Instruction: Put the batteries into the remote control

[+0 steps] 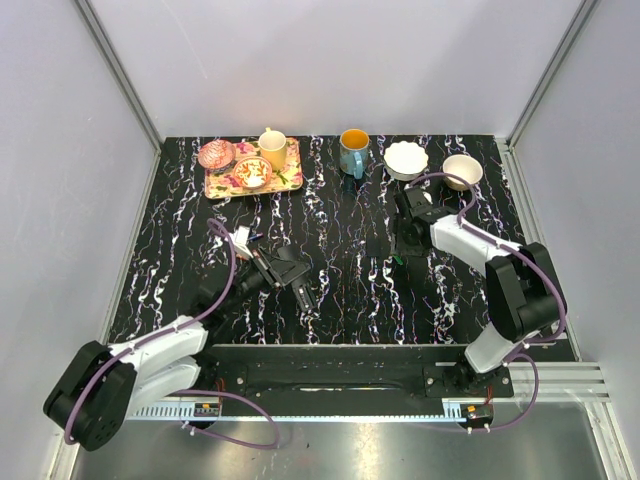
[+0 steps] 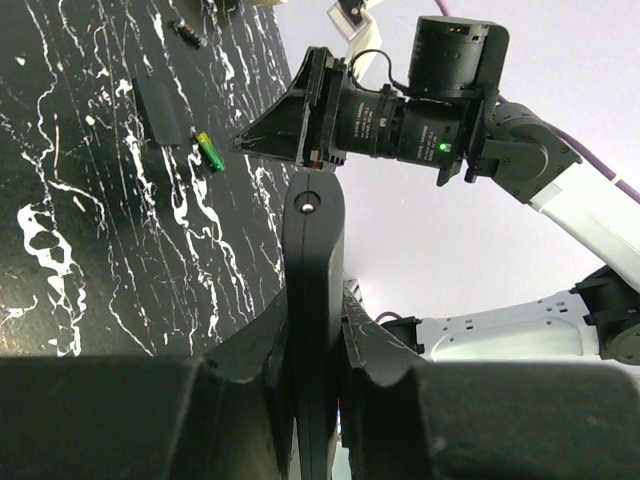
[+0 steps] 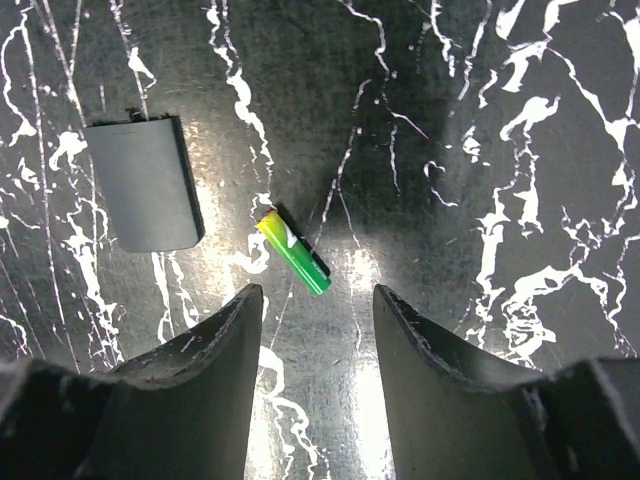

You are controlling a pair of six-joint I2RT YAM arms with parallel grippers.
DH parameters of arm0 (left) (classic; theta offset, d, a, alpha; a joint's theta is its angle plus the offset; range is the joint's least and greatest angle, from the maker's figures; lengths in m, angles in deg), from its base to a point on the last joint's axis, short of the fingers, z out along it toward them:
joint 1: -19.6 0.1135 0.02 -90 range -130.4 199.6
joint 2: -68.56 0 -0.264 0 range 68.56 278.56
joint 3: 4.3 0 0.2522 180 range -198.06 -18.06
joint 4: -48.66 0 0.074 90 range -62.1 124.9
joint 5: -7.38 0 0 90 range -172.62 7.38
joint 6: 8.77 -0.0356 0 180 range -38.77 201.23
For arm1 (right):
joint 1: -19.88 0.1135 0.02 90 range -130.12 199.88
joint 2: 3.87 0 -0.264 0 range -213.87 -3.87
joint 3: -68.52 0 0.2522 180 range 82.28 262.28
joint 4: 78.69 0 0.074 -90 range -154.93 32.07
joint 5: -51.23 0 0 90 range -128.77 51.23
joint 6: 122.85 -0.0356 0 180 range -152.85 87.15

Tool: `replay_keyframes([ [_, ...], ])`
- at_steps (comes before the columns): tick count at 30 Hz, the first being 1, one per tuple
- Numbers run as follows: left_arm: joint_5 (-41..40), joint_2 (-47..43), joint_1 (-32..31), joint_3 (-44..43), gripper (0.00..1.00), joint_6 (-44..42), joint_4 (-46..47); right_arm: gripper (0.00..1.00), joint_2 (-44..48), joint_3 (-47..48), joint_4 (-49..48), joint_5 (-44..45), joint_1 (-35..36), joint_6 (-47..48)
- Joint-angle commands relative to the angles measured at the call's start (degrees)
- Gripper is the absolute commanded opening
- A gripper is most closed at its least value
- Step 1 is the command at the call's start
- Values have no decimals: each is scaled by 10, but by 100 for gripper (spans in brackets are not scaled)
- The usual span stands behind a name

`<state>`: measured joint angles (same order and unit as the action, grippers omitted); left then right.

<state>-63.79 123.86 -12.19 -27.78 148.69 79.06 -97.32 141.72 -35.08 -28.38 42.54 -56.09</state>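
Note:
The black remote control (image 2: 313, 300) stands edge-on between the jaws of my left gripper (image 2: 315, 350), which is shut on it. In the top view that gripper (image 1: 287, 270) holds the remote (image 1: 303, 291) left of the table's middle. A green and yellow battery (image 3: 292, 253) lies on the black marble table, just ahead of my right gripper (image 3: 317, 292), whose fingers stand open and empty above it. The same battery (image 2: 208, 150) also shows in the left wrist view. A dark grey battery cover (image 3: 145, 183) lies flat to the battery's left. From above, the right gripper (image 1: 403, 245) hangs over that spot.
A floral tray (image 1: 292, 180) with a yellow cup and small dishes sits at the back left. A blue mug (image 1: 353, 152), a white bowl (image 1: 406, 160) and a tan bowl (image 1: 462, 171) line the back. A small dark object (image 2: 187, 33) lies beyond the cover.

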Motion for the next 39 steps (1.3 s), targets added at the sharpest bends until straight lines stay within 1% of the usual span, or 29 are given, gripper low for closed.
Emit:
replay_keyframes([
  [1, 9, 9, -3, -21, 0, -9, 28, 54, -7, 1, -44, -31, 5, 52],
  [4, 4, 9, -5, -21, 0, -10, 29, 54, -20, 2, -49, -34, 6, 64],
  [10, 3, 16, -7, -18, 0, -8, 36, 48, -53, 23, -32, -30, 8, 75],
  [17, 2, 18, -8, -19, 0, -8, 37, 42, -67, 38, -9, -20, 10, 71],
  [21, 2, 23, -8, -18, 0, -6, 44, 36, -74, 45, 3, -21, 10, 68],
  [22, 3, 23, -8, -18, 0, -5, 45, 32, -75, 46, 5, -21, 11, 68],
  [26, 3, 22, -9, -17, 0, -4, 46, 27, -84, 52, 14, -23, 10, 60],
  [35, 3, 17, -9, -20, 0, -7, 39, 24, -113, 59, 21, -39, 10, 44],
  [36, 3, 19, -9, -20, 0, -7, 38, 20, -118, 60, 22, -39, 10, 42],
  [37, 2, 18, -9, -21, 0, -8, 37, 20, -118, 60, 21, -37, 10, 37],
  [38, 3, 19, -9, -21, 0, -8, 37, 20, -118, 60, 21, -35, 11, 37],
  [39, 3, 19, -9, -21, 0, -8, 37, 22, -119, 60, 22, -34, 10, 36],
])
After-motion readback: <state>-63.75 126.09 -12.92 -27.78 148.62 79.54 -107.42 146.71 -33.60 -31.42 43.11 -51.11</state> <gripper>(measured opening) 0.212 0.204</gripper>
